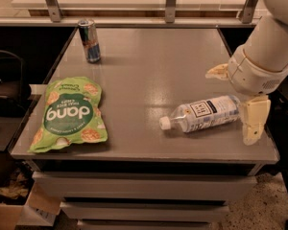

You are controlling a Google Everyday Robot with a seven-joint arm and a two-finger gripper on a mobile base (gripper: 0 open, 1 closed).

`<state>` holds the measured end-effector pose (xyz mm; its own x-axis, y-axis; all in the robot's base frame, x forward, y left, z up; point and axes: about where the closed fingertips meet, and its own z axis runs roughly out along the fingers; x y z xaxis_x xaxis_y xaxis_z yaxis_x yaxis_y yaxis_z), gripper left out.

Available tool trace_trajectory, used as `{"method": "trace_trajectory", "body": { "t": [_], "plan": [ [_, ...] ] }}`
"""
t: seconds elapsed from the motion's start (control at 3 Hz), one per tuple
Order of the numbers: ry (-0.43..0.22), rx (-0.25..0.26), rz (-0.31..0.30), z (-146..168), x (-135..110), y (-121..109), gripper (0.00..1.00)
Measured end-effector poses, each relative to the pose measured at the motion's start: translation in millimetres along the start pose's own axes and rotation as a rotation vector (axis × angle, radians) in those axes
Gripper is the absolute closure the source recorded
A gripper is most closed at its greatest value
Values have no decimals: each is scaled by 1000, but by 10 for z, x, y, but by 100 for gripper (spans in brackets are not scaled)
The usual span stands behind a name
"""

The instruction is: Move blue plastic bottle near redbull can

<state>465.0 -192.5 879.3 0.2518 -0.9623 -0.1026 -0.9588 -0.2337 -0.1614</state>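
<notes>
You had the gripper (229, 107) at the right side of the grey table (153, 61), over the bottom end of the blue plastic bottle (206, 113). Its jaws stood wide apart and held nothing. One pale finger (217, 72) pointed left on the far side of the bottle, and the other finger (253, 121) pointed down just beside the bottle's base, close to the table's front right corner. Whether that lower finger touched the bottle could not be told. The bottle lay on its side on the right front part of the table, its white cap (164, 123) turned to the left and its label with the dark square facing up. The redbull can (90, 40) stood upright near the far left corner, well apart from the bottle. A green snack bag (69, 115) lay flat on the left front part of the table, nearer to you than the can and apart from both it and the bottle. The white arm (266, 47) came in from the upper right.
</notes>
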Motion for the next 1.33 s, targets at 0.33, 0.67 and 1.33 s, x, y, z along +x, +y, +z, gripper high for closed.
{"method": "trace_trajectory", "body": {
  "t": [0.33,0.67,1.33],
  "plan": [
    [40,-28,-51,199,-2,-15,0],
    [67,-43,-89,325,-29,-44,17],
    [92,-68,-125,443,-57,-116,64]
  ]
}}
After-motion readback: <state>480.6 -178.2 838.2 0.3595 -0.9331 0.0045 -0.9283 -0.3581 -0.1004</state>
